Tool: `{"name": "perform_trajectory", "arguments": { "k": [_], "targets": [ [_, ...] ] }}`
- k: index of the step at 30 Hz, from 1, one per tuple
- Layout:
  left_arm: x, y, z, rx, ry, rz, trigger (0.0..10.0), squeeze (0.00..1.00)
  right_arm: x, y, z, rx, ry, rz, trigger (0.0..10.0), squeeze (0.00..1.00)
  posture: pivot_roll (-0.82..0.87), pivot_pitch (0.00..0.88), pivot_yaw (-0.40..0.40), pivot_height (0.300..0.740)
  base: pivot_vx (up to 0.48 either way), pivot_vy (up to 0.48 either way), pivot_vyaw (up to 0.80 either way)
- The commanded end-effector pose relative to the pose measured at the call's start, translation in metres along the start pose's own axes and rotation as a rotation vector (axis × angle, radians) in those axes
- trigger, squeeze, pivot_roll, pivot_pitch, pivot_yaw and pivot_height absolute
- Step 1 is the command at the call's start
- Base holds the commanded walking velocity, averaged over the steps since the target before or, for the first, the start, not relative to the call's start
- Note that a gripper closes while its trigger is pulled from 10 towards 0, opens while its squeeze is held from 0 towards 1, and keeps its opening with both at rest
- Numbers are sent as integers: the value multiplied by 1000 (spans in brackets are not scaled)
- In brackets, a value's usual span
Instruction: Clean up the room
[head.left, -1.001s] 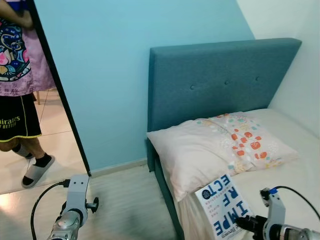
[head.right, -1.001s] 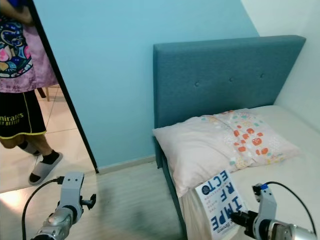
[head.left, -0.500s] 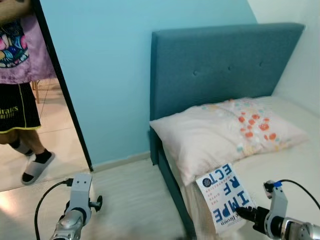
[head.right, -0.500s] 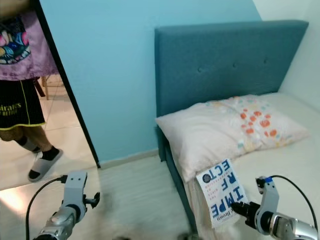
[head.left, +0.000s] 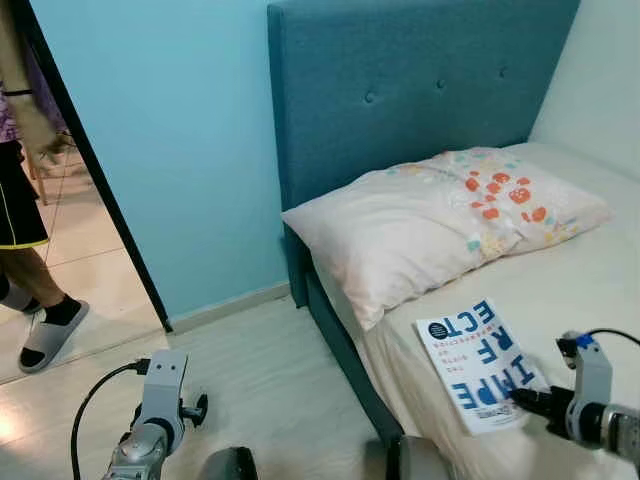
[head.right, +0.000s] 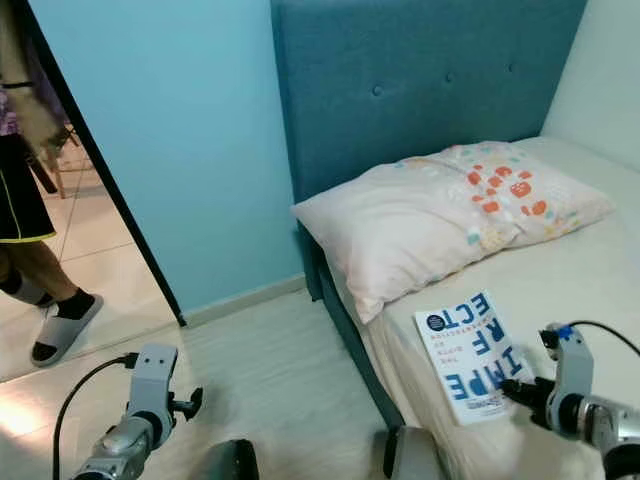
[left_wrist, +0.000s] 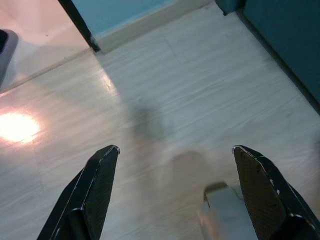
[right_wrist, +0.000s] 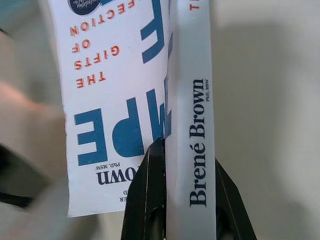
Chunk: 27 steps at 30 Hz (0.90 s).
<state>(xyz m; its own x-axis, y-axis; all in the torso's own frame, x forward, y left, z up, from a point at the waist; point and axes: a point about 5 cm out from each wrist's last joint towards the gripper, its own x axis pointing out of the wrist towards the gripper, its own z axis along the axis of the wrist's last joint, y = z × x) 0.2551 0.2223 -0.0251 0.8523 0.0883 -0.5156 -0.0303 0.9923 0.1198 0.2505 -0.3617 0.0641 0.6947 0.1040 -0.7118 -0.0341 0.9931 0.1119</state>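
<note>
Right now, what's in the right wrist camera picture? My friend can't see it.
The right tool is pinching a white book by its spine, which reads "Brené Brown". The cover has big blue letters and small orange words, "The Gifts Of". Behind it is a blurry pale surface.

One book, one pillow, one bed, one person, and two grippers: left gripper, right gripper.

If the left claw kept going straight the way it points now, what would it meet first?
Most likely the floor. The left claw is open and aimed down at bare boards beside the bed, with nothing between its fingers, though depth is hard to judge.
</note>
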Motion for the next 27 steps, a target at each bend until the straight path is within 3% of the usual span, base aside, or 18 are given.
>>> {"name": "perform_trajectory", "arguments": {
  "k": [1, 5, 6, 7, 8, 10, 18, 27],
  "targets": [
    [-2, 4, -4, 17, 7, 1, 10000, 0, -1, -4, 6, -95, 15, -51, 10000, 0, -22, 47, -10, 515, 0, 0, 0],
    [-3, 4, -5, 21, 7, -3, 10000, 0, 2, 0, 14, -172, 10, -46, 10000, 0, -21, 49, -12, 515, 0, 0, 0],
    [-3, 4, -5, 23, 7, -4, 10000, 0, 7, 8, 20, -331, 35, -19, 10000, 0, -21, 49, -12, 515, 0, 0, 0],
    [-3, 4, -5, 24, 6, -4, 10000, 0, 9, 11, 23, -393, 39, -17, 10000, 0, -10, 54, -21, 515, 0, 0, 0],
    [-3, 4, -5, 24, 6, -4, 10000, 0, 9, 11, 23, -393, 39, -17, 10000, 0, -10, 54, -21, 515, 0, 0, 0],
    [-3, 5, -5, 25, 3, -3, 10000, 0, 9, 12, 37, -482, 18, -56, 10000, 0, -5, 58, -23, 515, 0, 0, 0],
    [-5, 8, -7, 28, 1, -1, 10000, 0, 7, 12, 63, -528, -71, -144, 10000, 0, 4, 70, -27, 515, 0, 0, 0],
    [-6, 5, -11, 29, 7, -9, 10000, 0, 11, 11, 50, -509, -38, -143, 10000, 0, 5, 76, -29, 515, 0, 0, 0]
  ]
}}
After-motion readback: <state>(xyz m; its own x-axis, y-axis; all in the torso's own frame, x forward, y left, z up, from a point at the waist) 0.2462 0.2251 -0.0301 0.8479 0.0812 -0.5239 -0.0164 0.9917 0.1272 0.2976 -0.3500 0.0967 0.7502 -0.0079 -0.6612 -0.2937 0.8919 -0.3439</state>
